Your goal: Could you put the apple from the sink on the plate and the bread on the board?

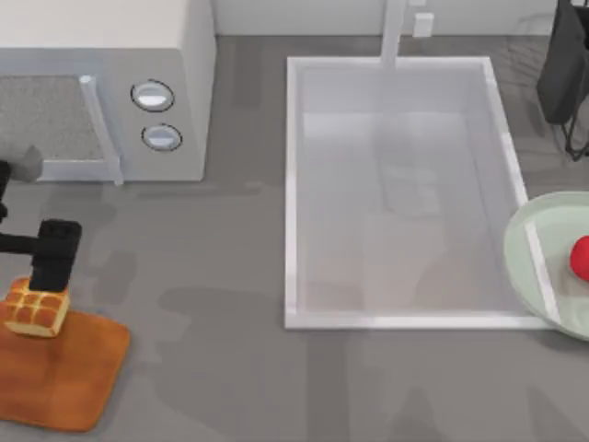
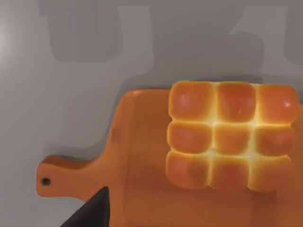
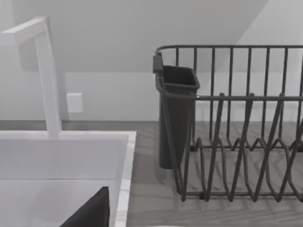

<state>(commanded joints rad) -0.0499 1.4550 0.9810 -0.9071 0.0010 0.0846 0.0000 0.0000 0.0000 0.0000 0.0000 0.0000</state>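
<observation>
The bread (image 1: pixel 37 308) (image 2: pixel 232 135), a golden segmented roll, lies on the back left part of the orange-brown board (image 1: pixel 64 378) (image 2: pixel 142 156) at the table's front left. My left gripper (image 1: pixel 51 281) hovers just above and behind it, open, holding nothing; one dark fingertip (image 2: pixel 92 210) shows apart from the roll. The red apple (image 1: pixel 581 258) rests on the mint-green plate (image 1: pixel 515 249) at the right edge, beside the sink (image 1: pixel 293 184). My right arm is parked off to the right; one of its fingers (image 3: pixel 92 210) shows off to the side in its wrist view.
A white microwave-like box (image 1: pixel 110 83) stands at the back left, behind my left arm. The faucet (image 1: pixel 394 32) (image 3: pixel 47 75) rises at the sink's back rim. A dark wire dish rack (image 1: pixel 566 74) (image 3: pixel 236 127) stands at the back right.
</observation>
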